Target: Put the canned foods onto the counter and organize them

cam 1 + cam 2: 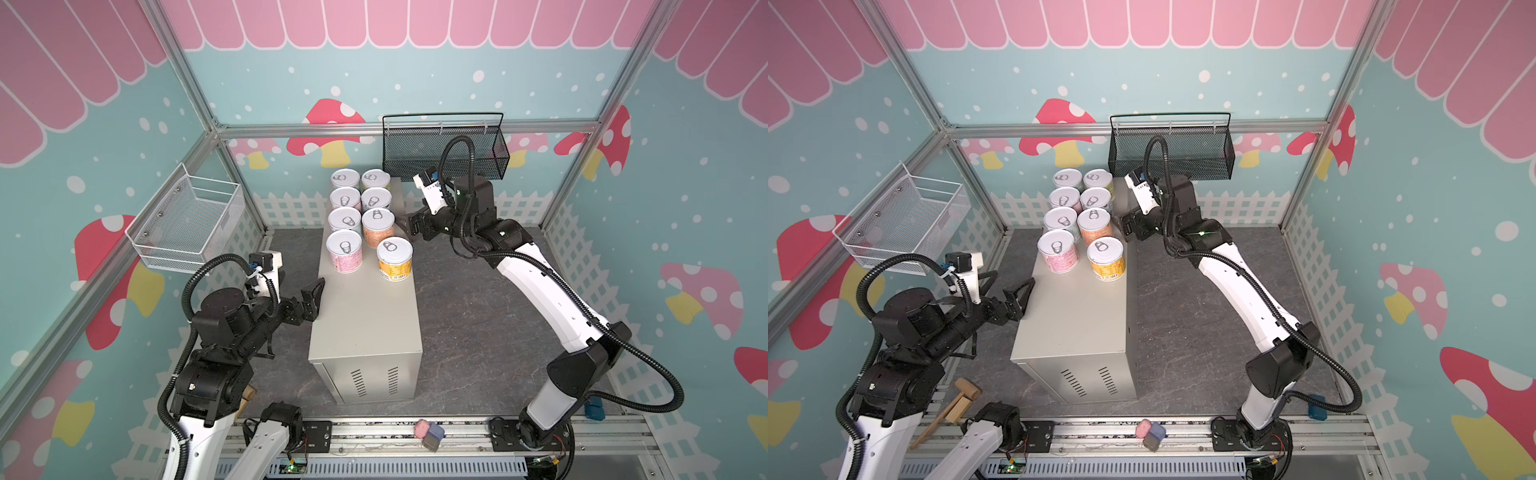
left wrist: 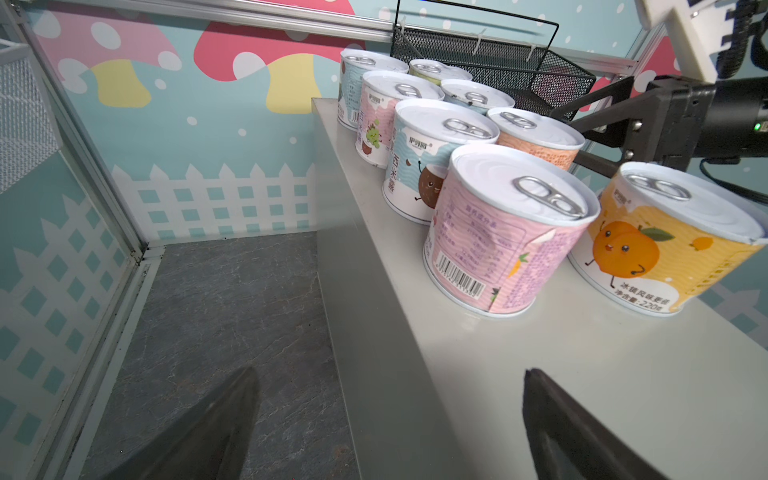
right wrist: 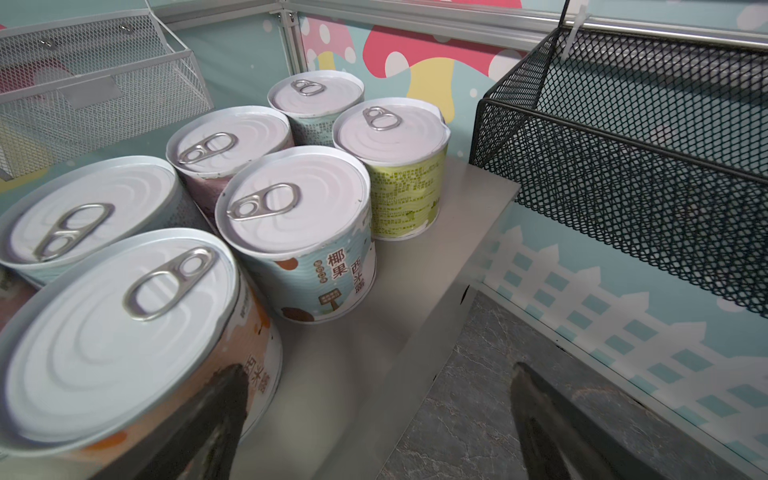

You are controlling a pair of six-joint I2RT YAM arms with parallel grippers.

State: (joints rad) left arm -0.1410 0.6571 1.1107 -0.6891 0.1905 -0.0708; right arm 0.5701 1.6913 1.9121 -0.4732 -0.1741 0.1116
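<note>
Left tool spread wide, empty, right tool spread wide, empty

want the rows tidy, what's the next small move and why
Probably nudge the yellow can into line with the orange can using the open right gripper: all eight stand on the counter, but it alone sits off its column.

Teal printed walls – red and pink mushrooms, white dots, pink scalloped awning band up top, white picket fence along the bottom. Silver aluminium frame rails at edges and corners. Dark grey marbled floor. White wire mesh basket on the left wall, black mesh basket hung on the back rail. Light even and diffuse – soft shadows only.
</note>
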